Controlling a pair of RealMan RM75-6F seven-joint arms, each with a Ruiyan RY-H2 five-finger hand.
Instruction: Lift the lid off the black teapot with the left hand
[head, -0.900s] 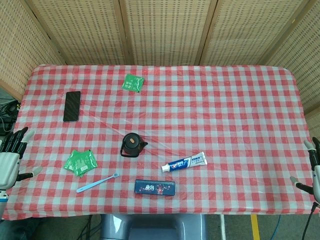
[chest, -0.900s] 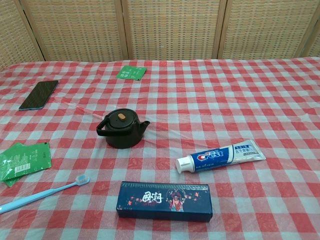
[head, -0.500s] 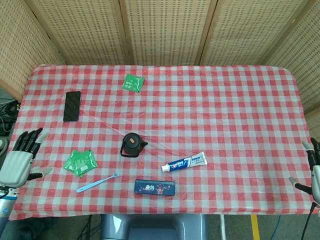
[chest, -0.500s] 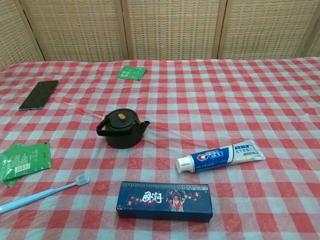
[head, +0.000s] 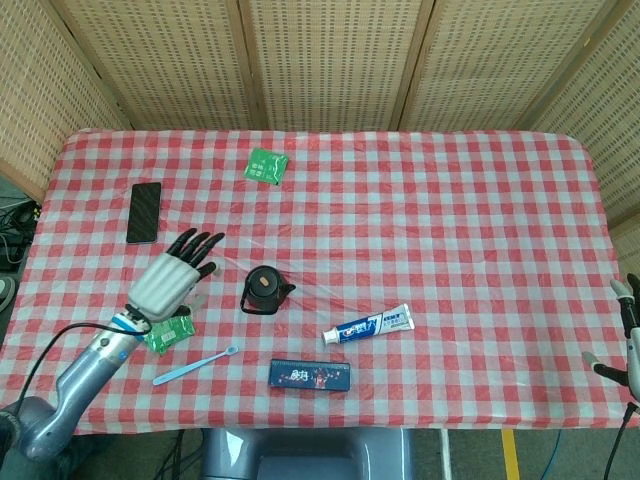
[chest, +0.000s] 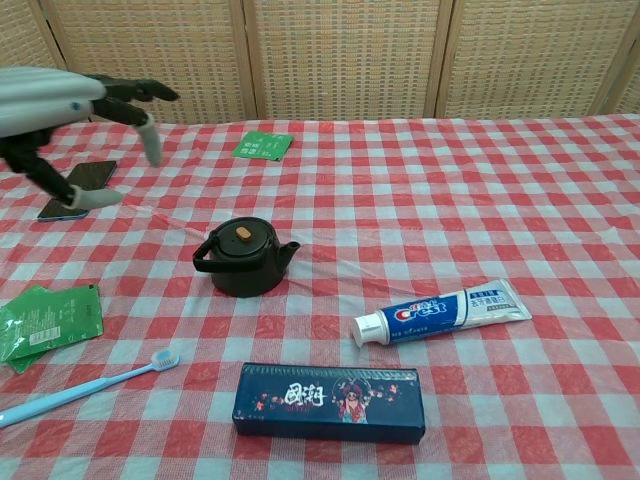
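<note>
While chest view hides it — right hand (head: 628, 330).

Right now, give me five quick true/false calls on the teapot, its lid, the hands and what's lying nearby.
1. The round lid with the tan knob sits on the black teapot. True.
2. The left hand grips the lid. False: it hovers open to the teapot's left, touching nothing.
3. The white-and-blue toothpaste tube lies right of the teapot. True.
4. The light blue toothbrush rests on top of the dark printed rectangular box. False: it lies on the cloth, left of the box and apart from it.
5. The right hand is over the table's middle. False: it stays at the right edge.
</note>
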